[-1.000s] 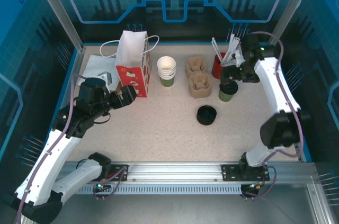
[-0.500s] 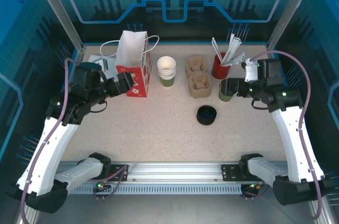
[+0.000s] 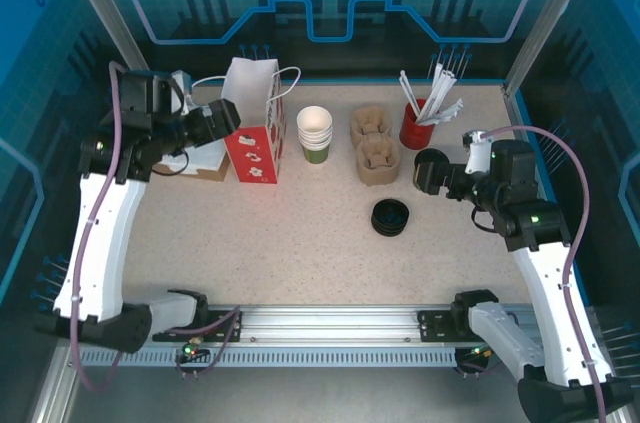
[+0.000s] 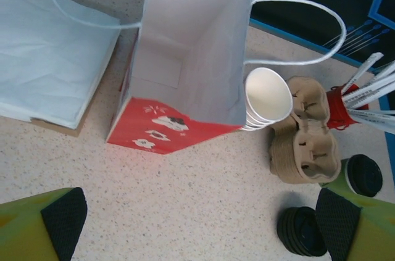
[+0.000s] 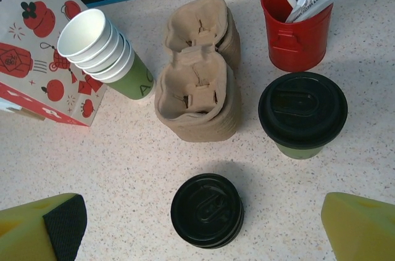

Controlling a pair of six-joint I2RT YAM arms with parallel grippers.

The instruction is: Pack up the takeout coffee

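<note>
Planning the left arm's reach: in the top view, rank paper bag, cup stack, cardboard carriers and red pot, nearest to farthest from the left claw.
1. Paper bag, beside the left claw.
2. Cup stack, right of the bag.
3. Cardboard carriers, back centre.
4. Red pot, back right.
</note>
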